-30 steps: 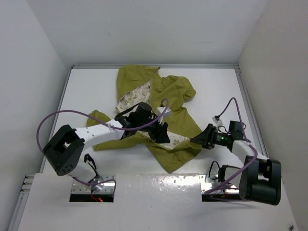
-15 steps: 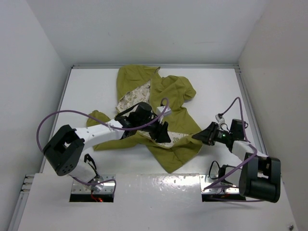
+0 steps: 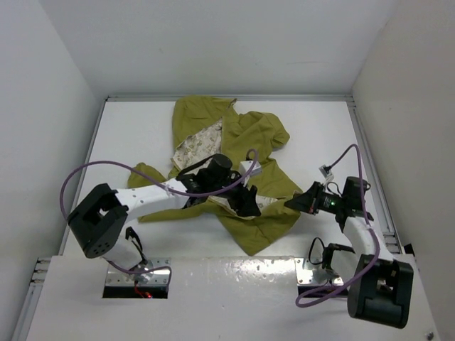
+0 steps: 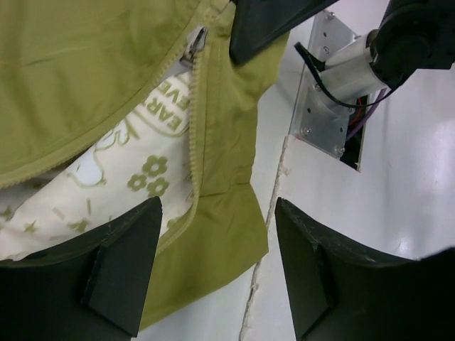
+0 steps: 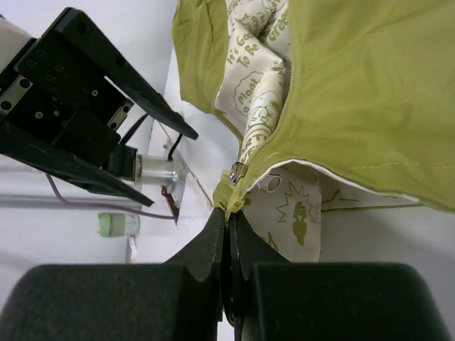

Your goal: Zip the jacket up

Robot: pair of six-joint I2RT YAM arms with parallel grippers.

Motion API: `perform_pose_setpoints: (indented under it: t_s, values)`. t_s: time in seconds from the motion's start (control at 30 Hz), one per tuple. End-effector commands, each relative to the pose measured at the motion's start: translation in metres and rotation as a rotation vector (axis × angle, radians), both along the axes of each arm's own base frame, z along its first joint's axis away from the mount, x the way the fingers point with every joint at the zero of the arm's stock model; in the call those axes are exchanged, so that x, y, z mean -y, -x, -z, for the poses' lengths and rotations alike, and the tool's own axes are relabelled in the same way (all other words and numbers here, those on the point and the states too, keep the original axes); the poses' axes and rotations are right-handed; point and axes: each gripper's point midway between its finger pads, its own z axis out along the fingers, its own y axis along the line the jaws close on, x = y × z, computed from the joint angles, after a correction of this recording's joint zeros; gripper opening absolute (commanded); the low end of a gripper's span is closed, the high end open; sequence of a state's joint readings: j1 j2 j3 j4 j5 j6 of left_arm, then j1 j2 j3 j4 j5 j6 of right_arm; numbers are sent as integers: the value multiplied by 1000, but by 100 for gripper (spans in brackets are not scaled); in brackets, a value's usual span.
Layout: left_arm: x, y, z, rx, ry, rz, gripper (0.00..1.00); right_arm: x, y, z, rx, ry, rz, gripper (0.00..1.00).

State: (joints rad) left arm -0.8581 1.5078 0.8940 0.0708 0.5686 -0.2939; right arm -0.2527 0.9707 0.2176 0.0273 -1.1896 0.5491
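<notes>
Pinching jacket (image 5: 370, 92) edge: right gripper (image 5: 229, 213) clamped | left gripper (image 4: 217, 213) spread wide

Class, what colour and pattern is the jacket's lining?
Cream lining with green flowers and lettering; best in left wrist view.

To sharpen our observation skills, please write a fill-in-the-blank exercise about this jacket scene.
The right end effector is ___ on the zipper edge of the jacket. The left end effector, above the jacket, is ___. The jacket lies on a ___ table.
Missing words: shut; open; white.
</notes>
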Motion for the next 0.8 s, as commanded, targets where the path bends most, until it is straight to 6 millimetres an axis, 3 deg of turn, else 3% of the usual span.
perform_pose_setpoints:
  t_s: [0.0, 0.27, 0.37, 0.43, 0.5, 0.63, 0.73, 0.77]
  values:
    - [25, -4, -13, 56, 55, 30, 71, -7, 11, -7, 105, 2, -75, 0]
    - [59, -28, -8, 78, 61, 31, 72, -10, 17, -12, 153, -7, -104, 0]
    - [65, -21, -3, 56, 61, 72, 72, -11, 17, -14, 156, -14, -106, 0]
    - [71, -18, -5, 48, 79, 104, 66, -11, 17, -14, 158, -14, -103, 0]
    - [71, -8, -7, 22, 103, 151, 54, -11, 16, -15, 160, -16, -103, 0]
    - [70, 8, -13, 8, 151, 205, 41, -10, 14, -16, 147, -19, -89, 0]
    - [67, 21, -7, -19, 147, 245, 41, -10, 13, -16, 146, -21, -80, 0]
    - [68, 21, -14, -12, 163, 243, 41, -10, 13, -16, 145, -22, -81, 0]
